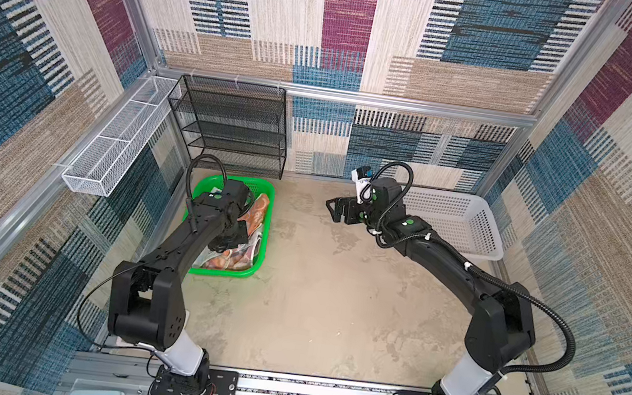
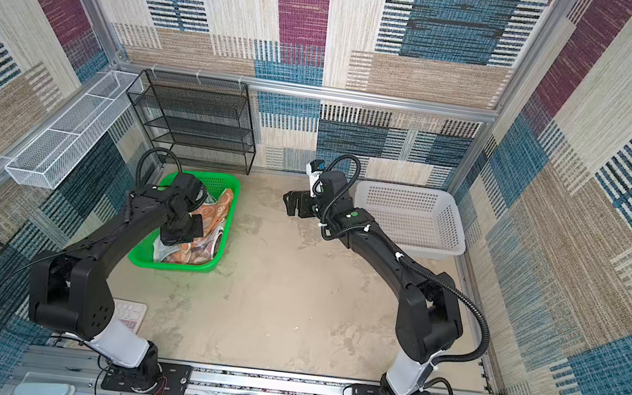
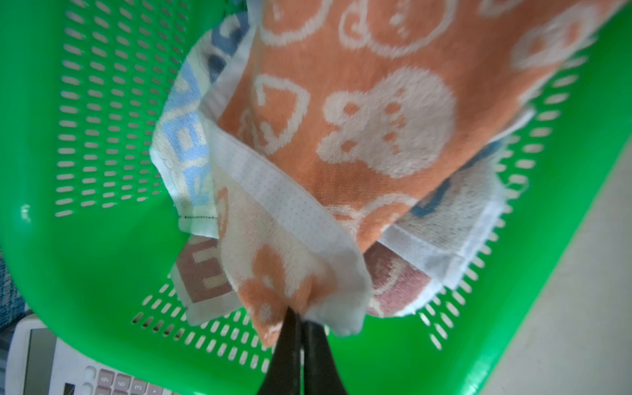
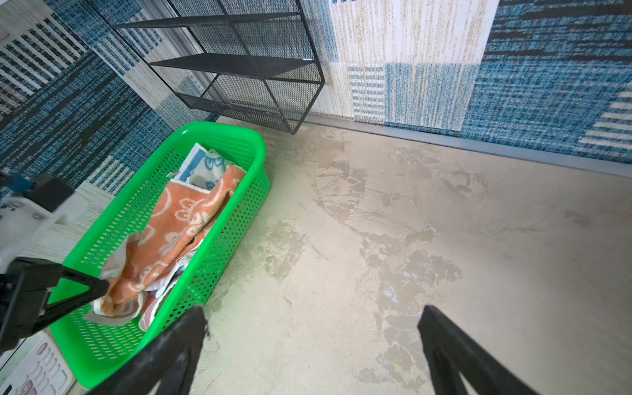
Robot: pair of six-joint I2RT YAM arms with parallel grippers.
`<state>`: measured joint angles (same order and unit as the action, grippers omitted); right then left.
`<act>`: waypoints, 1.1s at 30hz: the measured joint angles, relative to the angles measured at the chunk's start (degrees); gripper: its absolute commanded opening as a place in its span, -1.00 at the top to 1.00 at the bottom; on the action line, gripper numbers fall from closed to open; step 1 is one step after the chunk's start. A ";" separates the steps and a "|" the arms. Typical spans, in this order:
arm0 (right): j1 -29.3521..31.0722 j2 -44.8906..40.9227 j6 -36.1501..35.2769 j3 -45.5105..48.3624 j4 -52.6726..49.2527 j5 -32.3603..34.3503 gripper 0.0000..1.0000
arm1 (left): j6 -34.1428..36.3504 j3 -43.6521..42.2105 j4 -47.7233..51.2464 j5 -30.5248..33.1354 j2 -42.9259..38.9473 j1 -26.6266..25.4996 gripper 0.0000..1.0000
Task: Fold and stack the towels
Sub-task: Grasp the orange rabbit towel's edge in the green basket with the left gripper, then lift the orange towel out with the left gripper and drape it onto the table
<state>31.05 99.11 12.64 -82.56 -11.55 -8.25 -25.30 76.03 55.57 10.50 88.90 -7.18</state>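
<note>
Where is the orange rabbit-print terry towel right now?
The orange towel lies in the green perforated plastic basket, left in both top views, corner pinched by the shut left gripper.

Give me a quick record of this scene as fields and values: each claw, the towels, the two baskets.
left claw: shut on orange towel, pinching a bunched end inside green basket
right claw: open, holding nothing, above table
lettered towel: in green basket, under orange towel
white basket: no towel seen inside, right side near back wall
folded towels: none visible
</note>
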 measured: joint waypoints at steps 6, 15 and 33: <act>0.00 0.68 0.28 -0.81 -0.37 -0.02 -0.99 | 0.22 3.74 0.07 -1.07 -4.37 0.00 1.00; 0.00 1.18 0.85 -1.64 -0.76 -0.15 -0.99 | 0.22 7.21 0.48 -3.19 -6.34 -0.02 1.00; 0.00 -3.26 0.85 -5.77 -4.20 -1.62 -0.98 | -0.52 41.11 1.18 -9.42 -0.11 -10.95 1.00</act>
<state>31.05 95.85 13.50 -88.33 -15.75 -9.87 -25.82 117.14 56.75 1.08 88.79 -18.13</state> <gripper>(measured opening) 0.992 0.051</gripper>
